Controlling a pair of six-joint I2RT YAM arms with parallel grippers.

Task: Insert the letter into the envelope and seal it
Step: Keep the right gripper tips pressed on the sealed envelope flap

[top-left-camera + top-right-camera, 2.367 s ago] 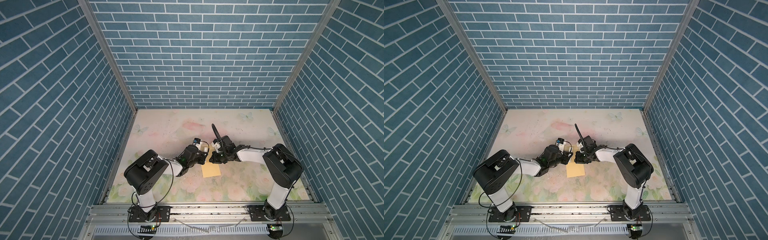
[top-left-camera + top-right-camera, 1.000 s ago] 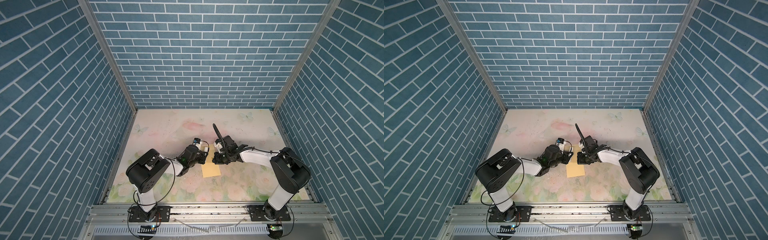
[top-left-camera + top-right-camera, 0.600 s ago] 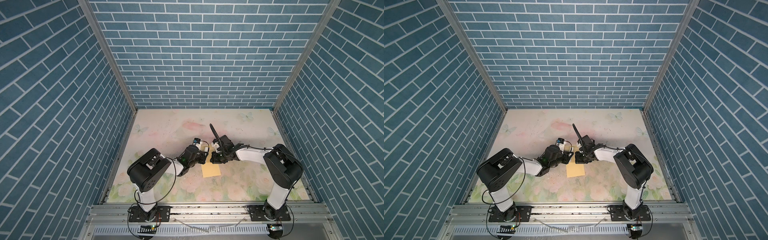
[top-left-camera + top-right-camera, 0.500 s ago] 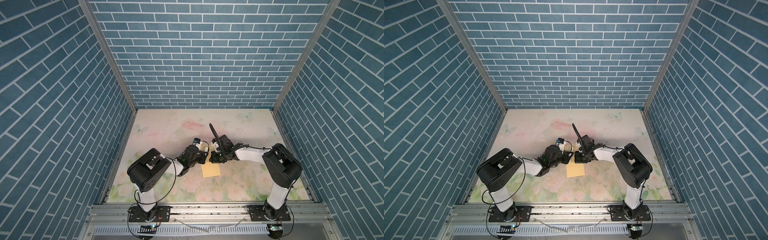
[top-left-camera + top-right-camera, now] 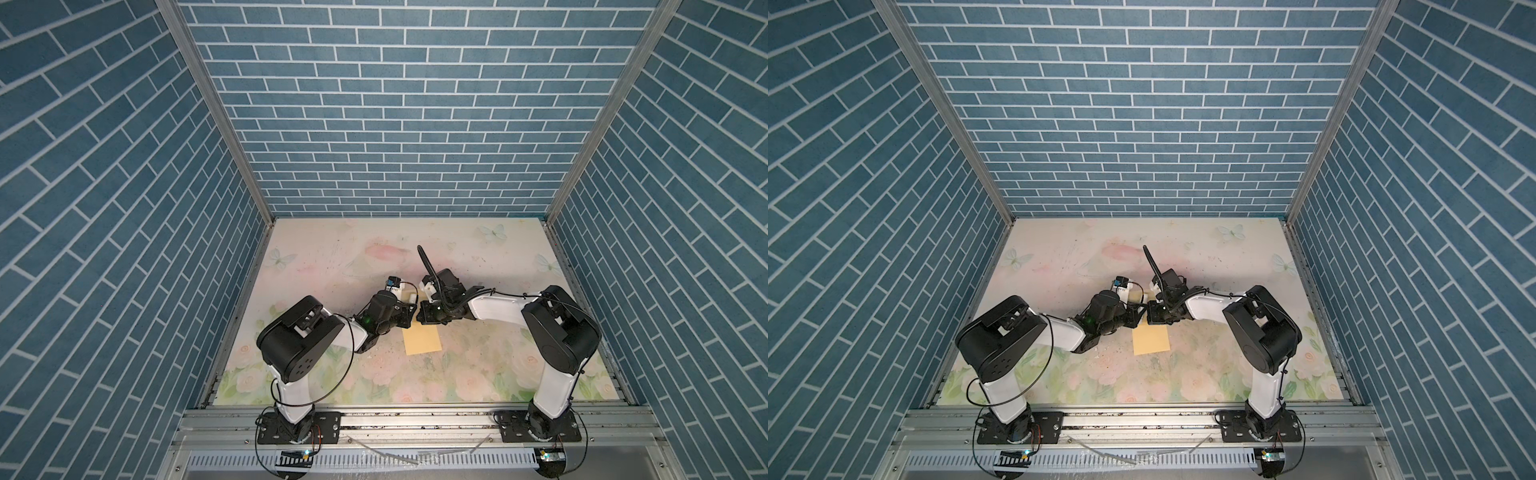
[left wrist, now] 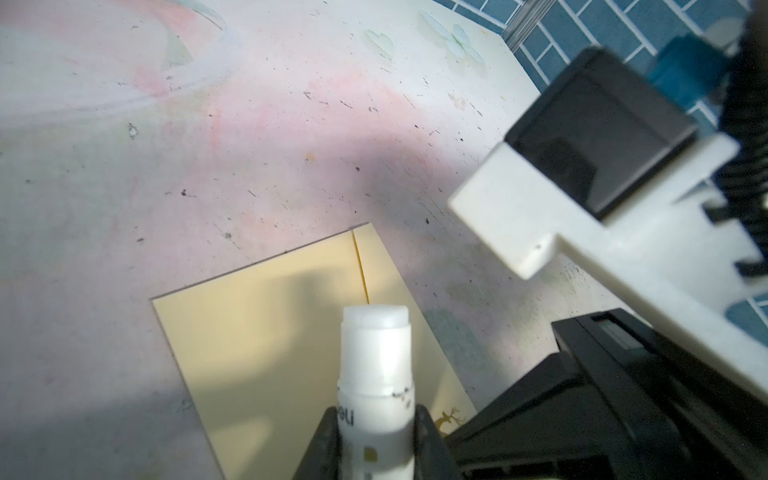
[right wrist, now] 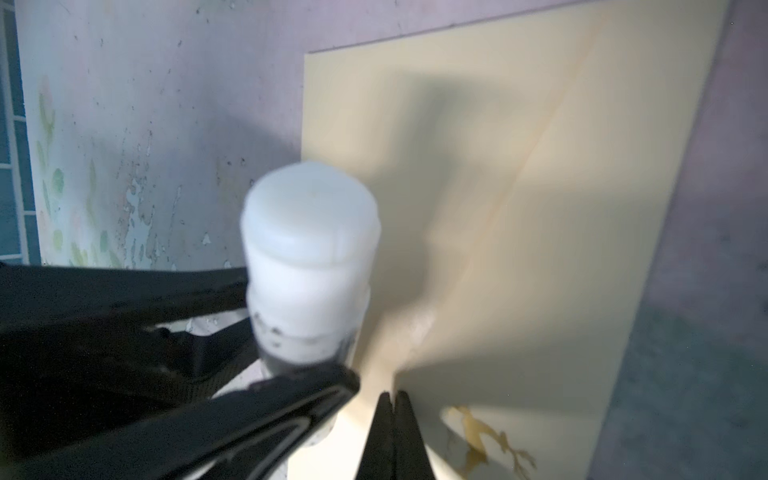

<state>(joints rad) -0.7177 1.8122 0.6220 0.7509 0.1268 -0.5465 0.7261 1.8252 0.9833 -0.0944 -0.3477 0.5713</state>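
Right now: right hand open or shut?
Shut. In the right wrist view the right hand shows both black fingertips pressed together, no gap, over the envelope.

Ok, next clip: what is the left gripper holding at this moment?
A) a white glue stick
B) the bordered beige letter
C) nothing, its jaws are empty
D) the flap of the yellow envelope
A: in the left wrist view the left gripper is clamped on an uncapped white glue stick, while the yellow envelope lies flat, outside its jaws.
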